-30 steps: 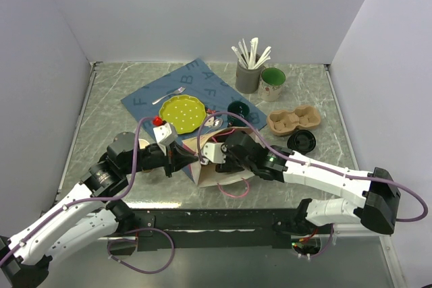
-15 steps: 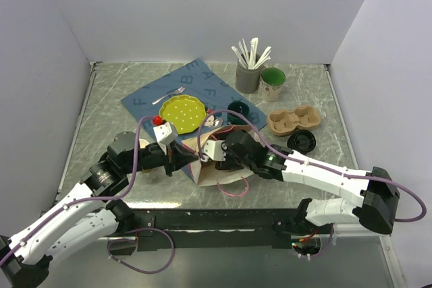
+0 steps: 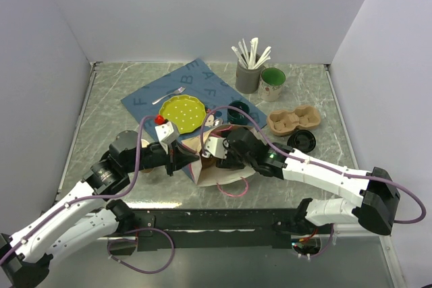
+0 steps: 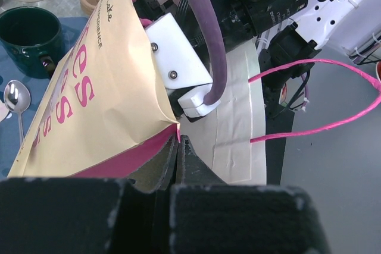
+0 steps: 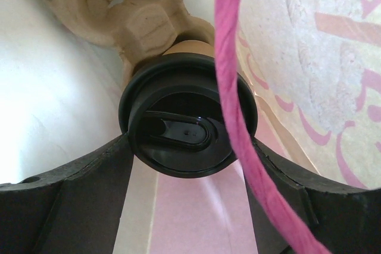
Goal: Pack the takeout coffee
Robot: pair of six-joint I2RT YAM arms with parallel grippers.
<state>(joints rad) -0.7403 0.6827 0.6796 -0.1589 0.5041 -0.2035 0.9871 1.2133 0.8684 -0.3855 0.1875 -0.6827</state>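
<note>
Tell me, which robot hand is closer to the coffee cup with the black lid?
Right. The right gripper has its jaws around the coffee cup inside the paper bag; the left gripper pinches the bag's edge.

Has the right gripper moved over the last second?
Yes, slightly: in the top view the right gripper, holding the takeout coffee in the paper bag, has crept toward the yellow plate.

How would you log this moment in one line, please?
left gripper: shut on bag rim, holding it open | right gripper: shut on coffee lid | coffee: in bag mouth, not released
</note>
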